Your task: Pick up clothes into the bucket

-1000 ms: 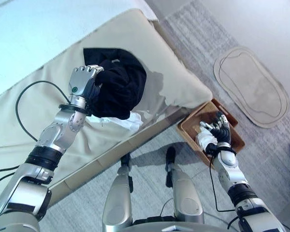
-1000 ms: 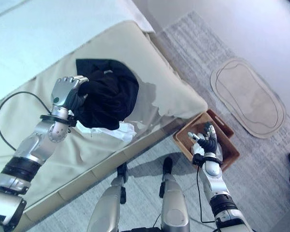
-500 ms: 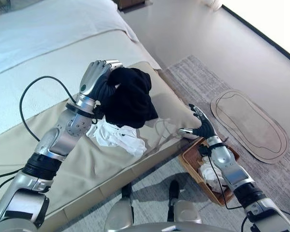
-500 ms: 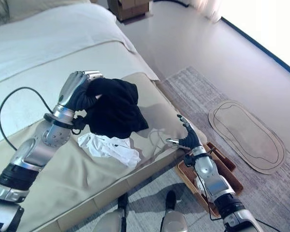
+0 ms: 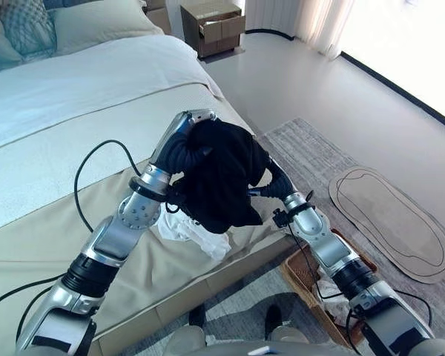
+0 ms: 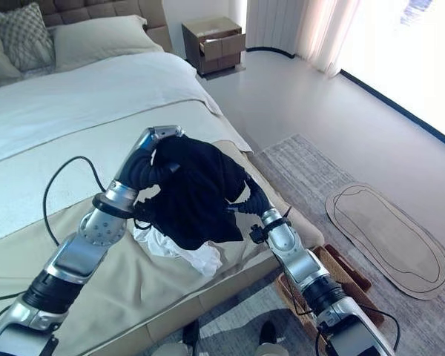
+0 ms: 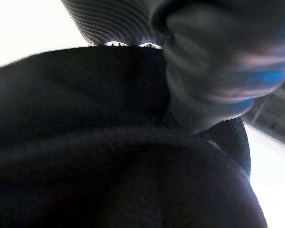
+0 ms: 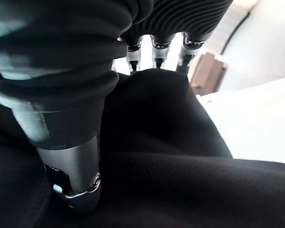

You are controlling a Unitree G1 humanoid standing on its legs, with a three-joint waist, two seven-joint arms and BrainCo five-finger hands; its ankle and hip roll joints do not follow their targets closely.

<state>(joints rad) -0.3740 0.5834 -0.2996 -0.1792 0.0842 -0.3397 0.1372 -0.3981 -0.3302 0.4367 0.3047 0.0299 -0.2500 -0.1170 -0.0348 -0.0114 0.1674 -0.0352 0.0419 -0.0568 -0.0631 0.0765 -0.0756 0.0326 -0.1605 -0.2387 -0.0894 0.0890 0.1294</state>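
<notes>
bedroom with a pale floor, a low bed [image 5: 74, 111] covered in white sheets and a beige throw [image 5: 37, 245] across its foot, pillows [image 6: 96, 37] at the headboard and a wooden nightstand [image 6: 215, 43] with an open drawer beyond. a grey rug [image 5: 311, 156] lies beside the bed, with a small oval mat [image 5: 389, 222] on it further out.

the black garment [image 5: 222, 178] is a thick, dark bundle of soft knit cloth, bunched and folded over on itself, hanging in a heavy lump with loose lower edges. it is raised above the foot corner of the bed, held up off the throw. the left hand [image 5: 179, 144] has its fingers curled tight into the top of the cloth, gripping it from the bed side. the right hand [image 6: 248, 199] is pressed against the opposite side of the bundle; its fingers [image 8: 154, 50] run up along the black cloth and its thumb lies against it, but whether they are closed on it cannot be told, since the cloth hides the tips.

under the raised bundle a crumpled white cloth [image 5: 196, 233] lies on the throw, near the bed's edge. the brown basket [image 5: 308, 278] stands on the rug just off the bed's corner, below the right forearm, with some white cloth [image 5: 334, 285] inside. open floor runs wide past the rug toward the bright curtains [image 6: 319, 30].
</notes>
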